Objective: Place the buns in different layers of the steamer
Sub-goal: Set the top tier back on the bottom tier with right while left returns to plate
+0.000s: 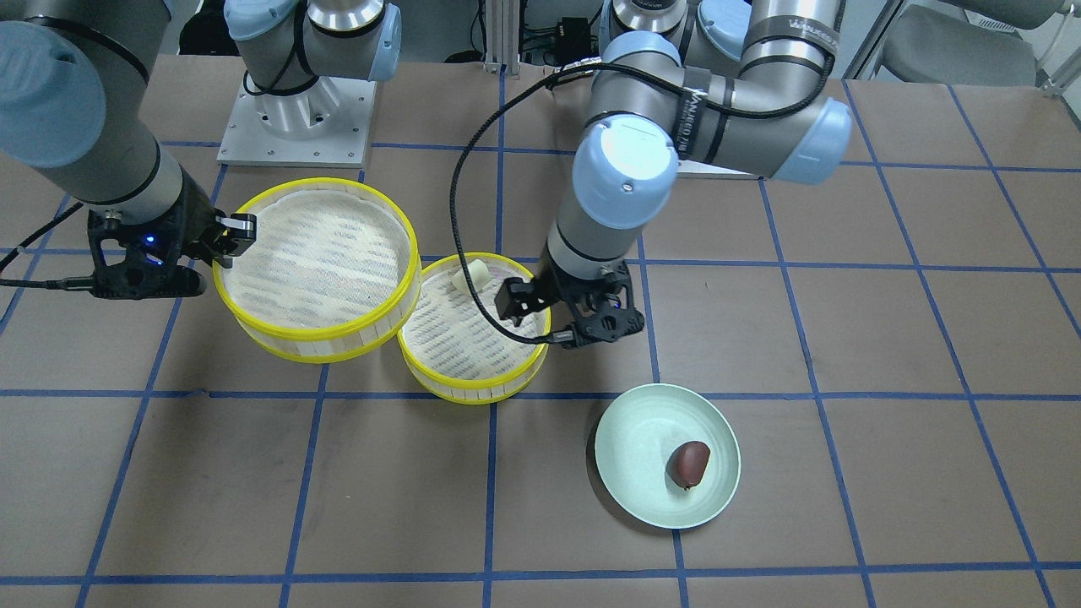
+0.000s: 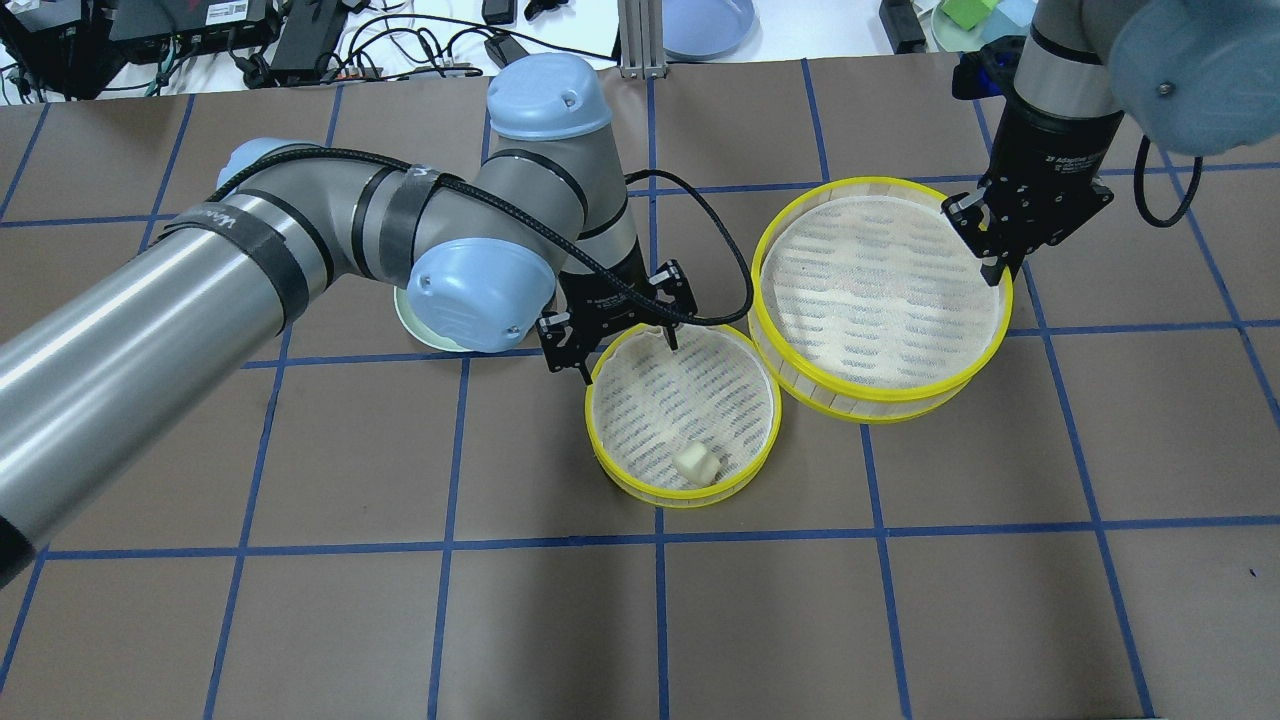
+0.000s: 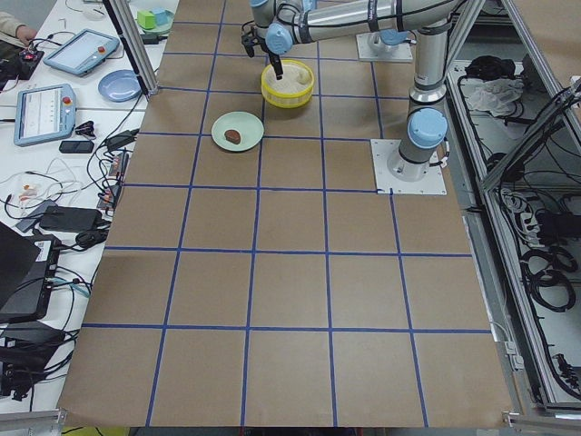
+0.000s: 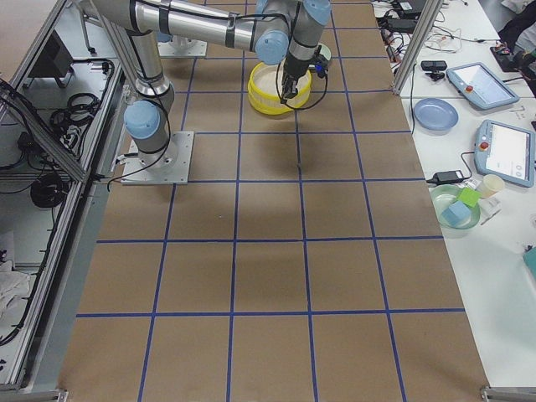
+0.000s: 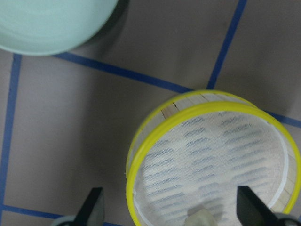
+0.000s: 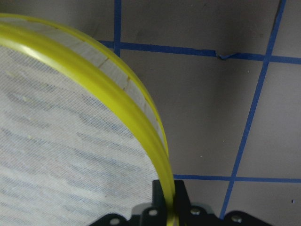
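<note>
- Cream-white bun (image 2: 697, 463) down on the mesh of the lower steamer tray (image 2: 665, 400), close to the rim at 6 o'clock in the overhead view; first half of the job done, by the look of it.
- Dark reddish-brown bun (image 1: 690, 463) on the pale green plate (image 1: 633, 439), at 4 o'clock from that tray in the front-facing view, well apart from both grippers and not yet picked up.
- Second steamer tray (image 2: 870, 290) with no bun on its mesh, at 2 o'clock from the lower tray overhead, its edge overlapping the lower rim. Looks larger than the other in both top views, so probably held up off the table rather than resting.
- Remaining, judging from this: seat the second tray on the first, fetch the brown bun and set it on the upper mesh, in whichever order.
- Left gripper (image 2: 630, 355) at 10 o'clock, well above the lower tray's rim, pointing straight down, fingers (image 5: 91, 209) spread wide with nothing between them, one outside the wall and one over the mesh.
- Left arm bent sharply at the elbow, hiding most of the plate overhead.
- Right gripper (image 2: 995, 262) at 2 o'clock on the second tray, wrist near vertical, jaws pinched onto the yellow rim, which runs between them in the right wrist view.
</note>
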